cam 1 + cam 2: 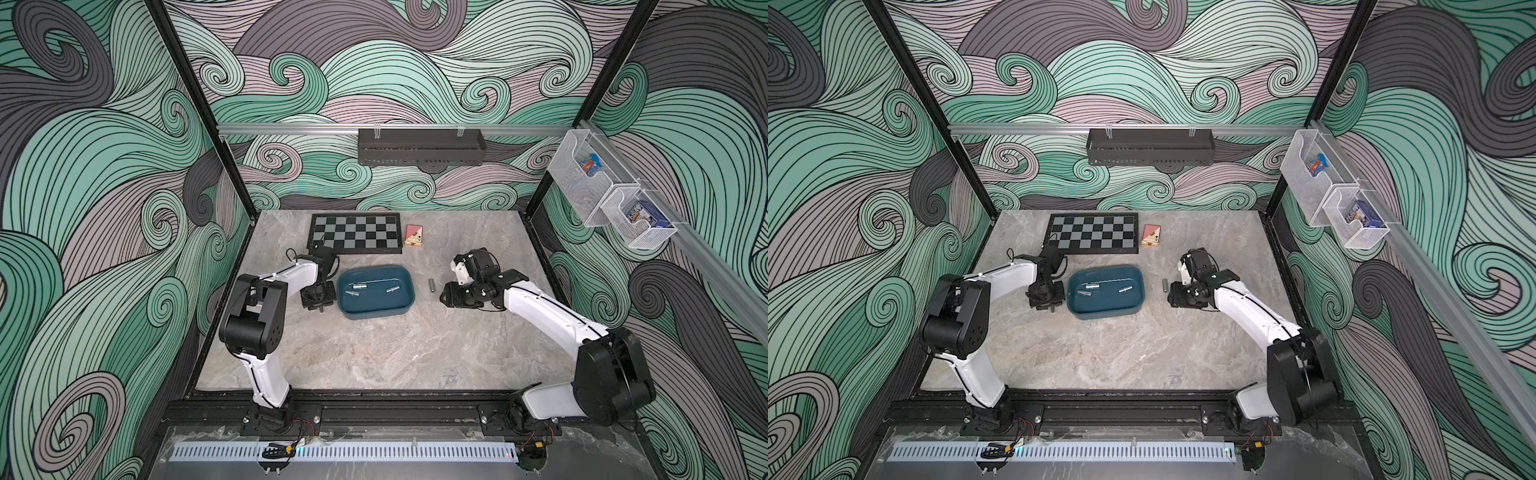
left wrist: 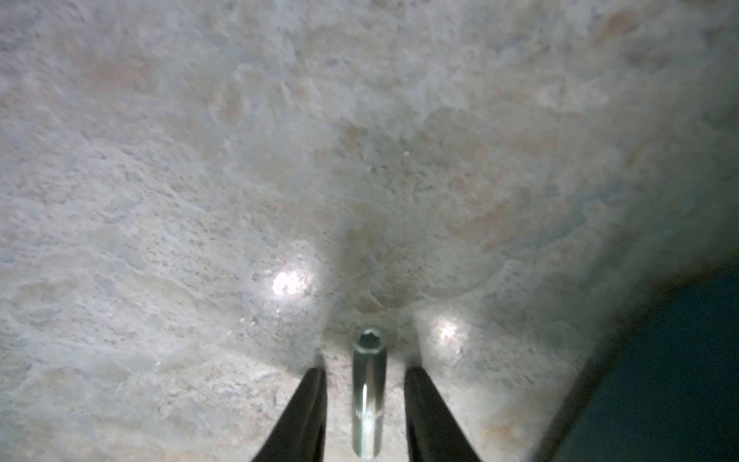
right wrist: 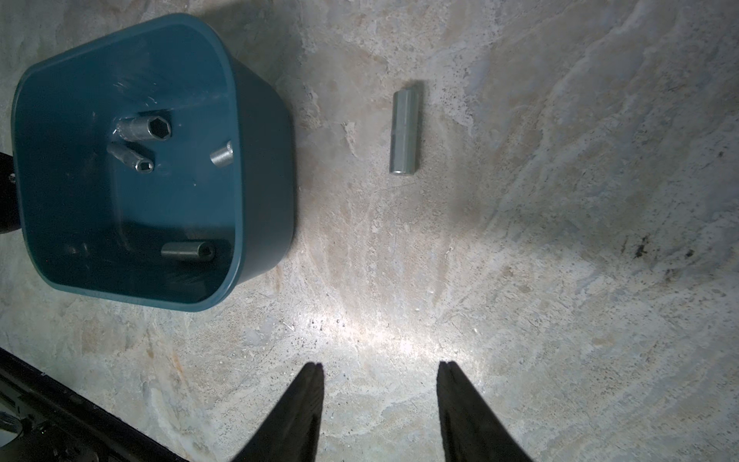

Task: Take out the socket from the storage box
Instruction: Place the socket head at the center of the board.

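The dark teal storage box (image 1: 376, 316) sits mid-table in both top views, its wall (image 3: 264, 180) also in the right wrist view. Several silver sockets (image 3: 146, 129) lie inside it. My left gripper (image 1: 319, 306) points down at the table just left of the box. In the left wrist view it is open (image 2: 364, 370), and a silver socket (image 2: 368, 392) lies on the table between its fingers with a gap on each side. Another socket (image 1: 431, 285) lies on the table right of the box. My right gripper (image 3: 380, 364) is open and empty beside it.
A chessboard (image 1: 356, 232) and a small card box (image 1: 414, 237) lie at the back of the table. A long black tray (image 1: 420, 146) hangs on the rear rail. White mesh baskets (image 1: 602, 187) hang on the right rail.
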### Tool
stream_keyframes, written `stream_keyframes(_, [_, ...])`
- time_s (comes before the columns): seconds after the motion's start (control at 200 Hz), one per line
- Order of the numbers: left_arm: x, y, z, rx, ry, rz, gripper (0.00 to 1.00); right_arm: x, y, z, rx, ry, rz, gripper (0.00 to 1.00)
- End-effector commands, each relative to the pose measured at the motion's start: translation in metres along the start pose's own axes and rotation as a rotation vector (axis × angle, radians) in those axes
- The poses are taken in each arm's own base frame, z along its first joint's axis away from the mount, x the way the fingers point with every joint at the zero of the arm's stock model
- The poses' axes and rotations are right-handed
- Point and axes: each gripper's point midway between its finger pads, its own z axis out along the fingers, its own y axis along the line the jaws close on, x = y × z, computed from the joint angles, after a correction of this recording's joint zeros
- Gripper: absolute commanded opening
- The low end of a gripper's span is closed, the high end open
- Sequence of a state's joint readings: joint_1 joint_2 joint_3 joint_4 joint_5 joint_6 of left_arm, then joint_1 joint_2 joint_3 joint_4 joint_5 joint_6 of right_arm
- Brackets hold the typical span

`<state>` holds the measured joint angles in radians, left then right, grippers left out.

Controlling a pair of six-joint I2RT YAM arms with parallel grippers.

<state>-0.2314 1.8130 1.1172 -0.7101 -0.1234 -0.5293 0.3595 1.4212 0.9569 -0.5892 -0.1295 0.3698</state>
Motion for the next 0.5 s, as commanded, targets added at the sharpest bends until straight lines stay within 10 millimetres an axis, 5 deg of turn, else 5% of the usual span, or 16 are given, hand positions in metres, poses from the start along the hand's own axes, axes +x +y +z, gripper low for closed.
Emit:
stream_keyframes(0.0, [0.007,0.000,-0.006,0.009,0.012,0.006,0.39,0.002,0.002,-0.001,-0.011,-0.003,-0.005,0.51])
stream_keyframes(0.205, [-0.003,0.000,-0.040,0.047,-0.062,0.006,0.46,-0.003,0.004,-0.006,-0.012,-0.023,-0.010,0.51])
stream_keyframes(0.495, [-0.014,0.002,-0.127,0.175,-0.249,0.019,0.53,-0.016,0.035,-0.028,-0.018,-0.061,-0.115,0.53])
